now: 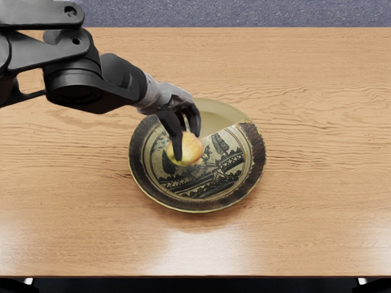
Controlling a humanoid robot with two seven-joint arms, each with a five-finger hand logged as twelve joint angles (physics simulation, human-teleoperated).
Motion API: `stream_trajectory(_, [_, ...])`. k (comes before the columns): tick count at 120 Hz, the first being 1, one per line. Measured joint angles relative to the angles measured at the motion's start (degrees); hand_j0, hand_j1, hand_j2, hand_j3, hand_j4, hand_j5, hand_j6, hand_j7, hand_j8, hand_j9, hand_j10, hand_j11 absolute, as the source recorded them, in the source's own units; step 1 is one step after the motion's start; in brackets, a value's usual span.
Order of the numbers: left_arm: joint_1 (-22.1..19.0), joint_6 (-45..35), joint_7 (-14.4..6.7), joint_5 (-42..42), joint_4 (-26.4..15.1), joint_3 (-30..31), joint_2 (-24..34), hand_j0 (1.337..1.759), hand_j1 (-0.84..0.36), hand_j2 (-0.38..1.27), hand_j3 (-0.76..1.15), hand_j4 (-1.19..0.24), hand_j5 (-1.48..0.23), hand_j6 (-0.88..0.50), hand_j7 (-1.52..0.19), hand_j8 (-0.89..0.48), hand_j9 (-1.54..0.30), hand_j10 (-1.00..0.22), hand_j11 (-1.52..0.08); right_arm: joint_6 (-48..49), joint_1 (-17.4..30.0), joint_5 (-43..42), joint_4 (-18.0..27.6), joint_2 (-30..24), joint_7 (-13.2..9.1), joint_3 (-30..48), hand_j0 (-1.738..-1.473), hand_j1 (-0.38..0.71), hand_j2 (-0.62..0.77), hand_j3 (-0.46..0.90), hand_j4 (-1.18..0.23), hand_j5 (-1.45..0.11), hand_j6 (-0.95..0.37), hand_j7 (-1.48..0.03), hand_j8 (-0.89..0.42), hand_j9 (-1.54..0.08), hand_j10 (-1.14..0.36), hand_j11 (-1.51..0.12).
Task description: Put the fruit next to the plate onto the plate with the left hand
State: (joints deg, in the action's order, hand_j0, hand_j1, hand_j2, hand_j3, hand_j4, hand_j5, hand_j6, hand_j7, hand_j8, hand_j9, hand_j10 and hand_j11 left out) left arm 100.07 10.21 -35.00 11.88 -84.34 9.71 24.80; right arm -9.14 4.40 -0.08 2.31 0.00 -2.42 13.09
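Note:
A round yellow-orange fruit (190, 149) is over the left part of the patterned plate (244, 177), which has a dark rim and a dark drawing inside. My left hand (181, 125) reaches in from the upper left and its dark fingers (177, 143) curl around the fruit from above. I cannot tell whether the fruit rests on the plate or hangs just above it. The right arm is out of view.
The plate lies near the middle of a wooden table (317, 91). The table's front edge runs along the bottom of the picture and its far edge along the top.

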Motion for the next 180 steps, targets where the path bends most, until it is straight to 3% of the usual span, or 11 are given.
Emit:
stream_trajectory(13, [-0.1,-2.8,0.0,0.6,-0.3,0.3,-0.9,1.654,-0.51,0.96,0.00,-0.74,-1.12,-0.37,-1.08,-0.30,-1.06,-0.68,-1.06,0.0,0.0,0.0,0.0,0.0,0.0,0.0,-1.658,-0.31,-0.01,0.00,-0.03,-0.04,-0.03,-0.04,-0.03,-0.04,-0.03,-0.04])
stream_trajectory(28, [-0.2,-4.1,0.0,1.0,-0.4,0.3,-1.1,1.655,-0.38,0.64,0.00,-0.63,-0.91,-0.41,-0.88,-0.35,-0.87,-0.60,-0.87,0.0,0.0,0.0,0.0,0.0,0.0,0.0,-1.658,-0.31,-0.01,0.00,-0.03,-0.04,-0.03,-0.04,-0.03,-0.04,-0.03,-0.04])
stream_trajectory(47, [-0.1,-4.5,0.0,1.2,-0.4,0.3,-1.1,1.657,-0.17,0.33,0.00,-0.44,-0.62,-0.34,-0.61,-0.32,-0.60,-0.43,-0.60,0.0,0.0,0.0,0.0,0.0,0.0,0.0,-1.658,-0.31,-0.01,0.00,-0.03,-0.04,-0.03,-0.04,-0.03,-0.04,-0.03,-0.04])
stream_trajectory(74, [0.2,-4.5,0.0,1.2,-1.2,-0.6,-0.6,1.658,-0.02,0.14,0.00,-0.31,-0.42,-0.28,-0.42,-0.27,-0.41,-0.31,-0.42,0.0,0.0,0.0,0.0,0.0,0.0,0.0,-1.658,-0.31,-0.01,0.00,-0.03,-0.04,-0.03,-0.04,-0.03,-0.04,-0.03,-0.04])
stream_trajectory(88, [-1.5,-4.4,0.0,0.8,-1.7,-3.4,5.5,1.658,0.01,0.10,0.00,-0.28,-0.38,-0.27,-0.37,-0.26,-0.37,-0.28,-0.37,0.0,0.0,0.0,0.0,0.0,0.0,0.0,-1.658,-0.31,-0.01,0.00,-0.03,-0.04,-0.03,-0.04,-0.03,-0.04,-0.03,-0.04])
stream_trajectory(102, [-10.7,-1.6,0.9,0.6,-2.5,-10.4,12.1,1.658,0.03,0.08,0.00,-0.27,-0.35,-0.26,-0.35,-0.25,-0.35,-0.27,-0.35,0.0,0.0,0.0,0.0,0.0,0.0,0.0,-1.658,-0.31,-0.01,0.00,-0.03,-0.04,-0.03,-0.04,-0.03,-0.04,-0.03,-0.04])
stream_trajectory(120, [-22.9,12.0,7.1,0.5,-2.8,-22.0,21.0,1.658,0.04,0.06,0.00,-0.26,-0.34,-0.25,-0.34,-0.25,-0.34,-0.26,-0.34,0.0,0.0,0.0,0.0,0.0,0.0,0.0,-1.658,-0.31,-0.01,0.00,-0.03,-0.04,-0.03,-0.04,-0.03,-0.04,-0.03,-0.04])
stream_trajectory(136, [-38.9,21.2,11.6,0.7,-2.1,-35.7,22.2,1.658,0.05,0.06,0.00,-0.25,-0.33,-0.25,-0.33,-0.25,-0.33,-0.25,-0.33,0.0,0.0,0.0,0.0,0.0,0.0,0.0,-1.658,-0.31,-0.01,0.00,-0.03,-0.04,-0.03,-0.04,-0.03,-0.04,-0.03,-0.04])
stream_trajectory(163, [-57.9,24.4,13.2,0.7,3.8,-57.3,22.7,1.658,0.05,0.05,0.00,-0.25,-0.33,-0.25,-0.33,-0.25,-0.33,-0.25,-0.33,0.0,0.0,0.0,0.0,0.0,0.0,0.0,-1.658,-0.31,-0.01,0.00,-0.03,-0.04,-0.03,-0.04,-0.03,-0.04,-0.03,-0.04])
stream_trajectory(171, [-60.8,24.6,13.3,0.6,6.5,-62.3,22.9,1.658,0.05,0.05,0.00,-0.25,-0.33,-0.25,-0.33,-0.25,-0.33,-0.25,-0.33,0.0,0.0,0.0,0.0,0.0,0.0,0.0,-1.658,-0.31,-0.01,0.00,-0.03,-0.04,-0.03,-0.04,-0.03,-0.04,-0.03,-0.04])
stream_trajectory(180, [-61.3,24.7,13.3,0.5,8.8,-65.5,22.8,1.658,0.05,0.05,0.00,-0.25,-0.32,-0.25,-0.32,-0.25,-0.32,-0.25,-0.32,0.0,0.0,0.0,0.0,0.0,0.0,0.0,-1.658,-0.31,-0.01,0.00,-0.03,-0.04,-0.03,-0.04,-0.03,-0.04,-0.03,-0.04])
